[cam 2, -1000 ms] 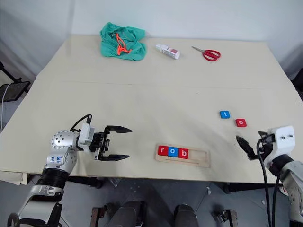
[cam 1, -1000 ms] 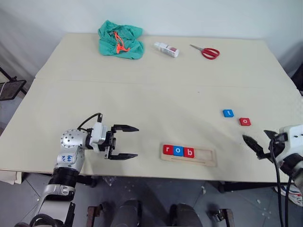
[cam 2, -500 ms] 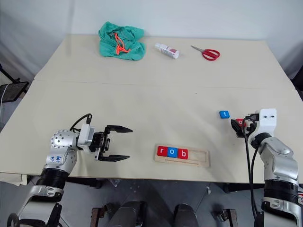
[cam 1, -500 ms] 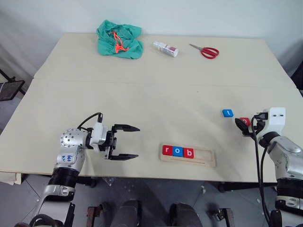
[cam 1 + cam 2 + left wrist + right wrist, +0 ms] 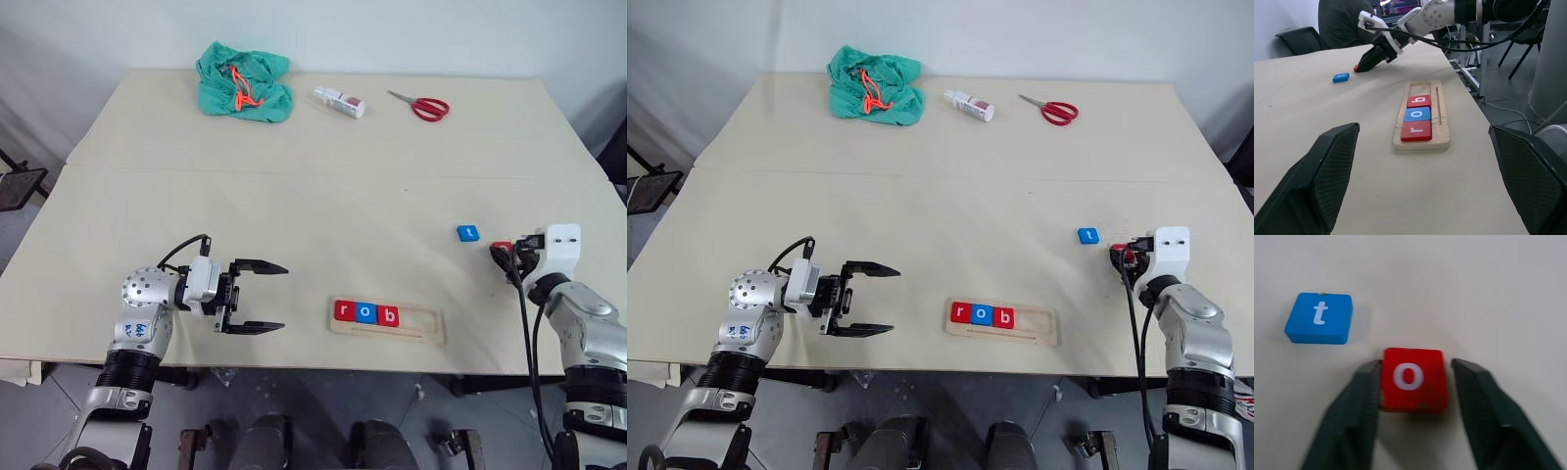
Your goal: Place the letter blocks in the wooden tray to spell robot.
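Fingers (image 5: 1364, 401) of the right gripper (image 5: 1413, 396) stand on both sides of the red "o" block (image 5: 1411, 378) on the desk (image 5: 294, 196): 1 touches it, the other stands just apart, so not yet clenched. The blue "t" block (image 5: 1319, 317) lies near. The wooden tray (image 5: 389, 320) holds 3 blocks, r, o, b (image 5: 366, 313). The left gripper (image 5: 257, 296) hovers released, well apart.

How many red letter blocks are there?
3. The red r and red b sit in the wooden tray. The red o lies on the table between the right gripper fingers.
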